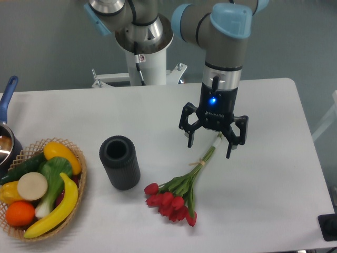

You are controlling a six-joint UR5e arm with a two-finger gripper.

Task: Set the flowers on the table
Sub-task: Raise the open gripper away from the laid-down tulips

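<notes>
Illumination is bright, even and diffuse, apparently from overhead. The white worktop (274, 174) shows no glare. Shadows are soft and short: one beside the black ribbed cylinder (120, 162), one under the flowers (176, 196). Focus is slightly soft throughout. Edge distortion is negligible.

Tulip bunch (176, 197) lies flat on the white table (263, 174), red buds toward the front edge, stems pointing back toward the gripper (210, 146). Gripper fingers spread apart, well above the stem ends, not touching them. Black ribbed cylinder vase (120, 162) stands upright left of the bunch. Wicker basket (79, 158) of fruit and vegetables at the front-left corner.
</notes>
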